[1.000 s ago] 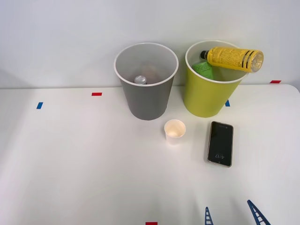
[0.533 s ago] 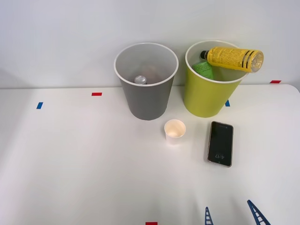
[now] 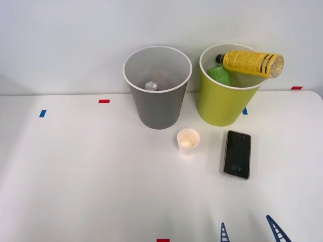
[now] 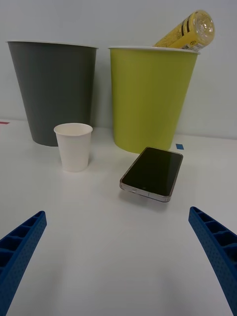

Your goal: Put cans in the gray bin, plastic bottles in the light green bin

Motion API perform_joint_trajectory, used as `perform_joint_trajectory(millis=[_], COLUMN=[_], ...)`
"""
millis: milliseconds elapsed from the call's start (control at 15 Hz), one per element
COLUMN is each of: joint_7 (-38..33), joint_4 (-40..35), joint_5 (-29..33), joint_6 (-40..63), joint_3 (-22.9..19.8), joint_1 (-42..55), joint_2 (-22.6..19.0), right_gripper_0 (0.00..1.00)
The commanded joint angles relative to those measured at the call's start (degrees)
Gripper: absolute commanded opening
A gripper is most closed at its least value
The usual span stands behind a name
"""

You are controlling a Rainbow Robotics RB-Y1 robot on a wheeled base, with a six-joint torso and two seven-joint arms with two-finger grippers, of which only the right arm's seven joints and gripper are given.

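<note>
a: since the front view has the plastic bottle (image 3: 251, 62) lying across the light green bin (image 3: 222, 103) rim, base poking past the edge, a bump to that bin could tip it out. can (image 3: 151, 85) sits down inside the gray bin (image 3: 157, 108).

b: wrist view: right gripper (image 4: 118, 256) wide open, holding nothing, low over the table (image 4: 98, 237). phone (image 4: 152, 173) and paper cup (image 4: 74, 146) sit between it and the bins. reaching straight in could knock them.
</note>
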Motion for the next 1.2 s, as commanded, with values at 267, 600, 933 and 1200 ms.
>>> perform_joint_trajectory(millis=[267,600,933,1200], joint_7=[0.0,0.0,0.0,0.0], joint_4=[0.0,0.0,0.0,0.0], joint_5=[0.0,0.0,0.0,0.0], joint_6=[0.0,0.0,0.0,0.0], joint_3=[0.0,0.0,0.0,0.0], joint_1=[0.0,0.0,0.0,0.0], joint_2=[0.0,0.0,0.0,0.0], right_gripper_0=[1.0,1.0,1.0,1.0])
